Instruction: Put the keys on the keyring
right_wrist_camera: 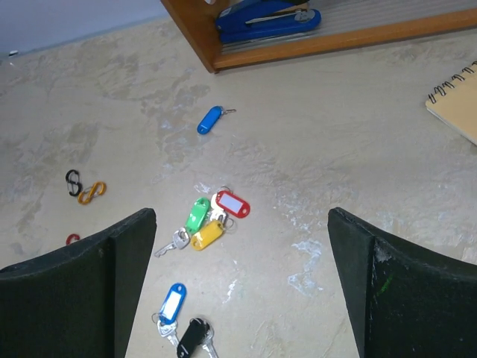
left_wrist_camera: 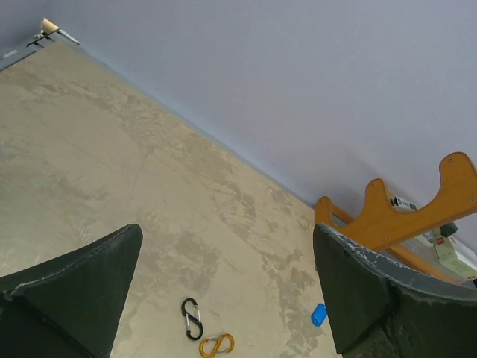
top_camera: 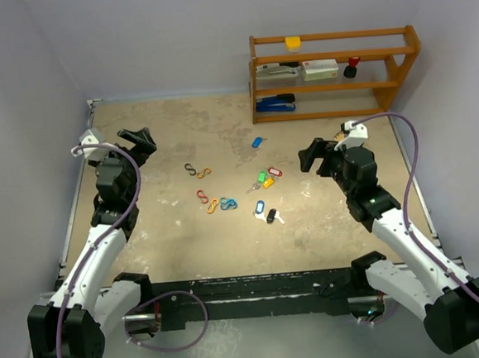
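Both pincers are hanging wide open, gripping nothing: left pincer (top_camera: 139, 142) over the far-left counter (top_camera: 178, 134), right pincer (right_wrist_camera: 242, 216) looking down on the tagged keys (right_wrist_camera: 212, 216). Keys are lying loose mid-counter between the arms, probably for shared reach; one blue-tagged key (right_wrist_camera: 210, 119) is sitting nearer the wooden rack (top_camera: 328, 36). Figure-eight clips (top_camera: 212, 202) are lying just left

Lab test cell, plain grey walls (top_camera: 170, 35), scuffed tabletop (top_camera: 218, 122), wooden shelf (top_camera: 377, 32) with stapler (top_camera: 275, 103)

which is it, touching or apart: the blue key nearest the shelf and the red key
Apart. The right wrist view shows a clear stretch of bare table between that blue key and the red key.
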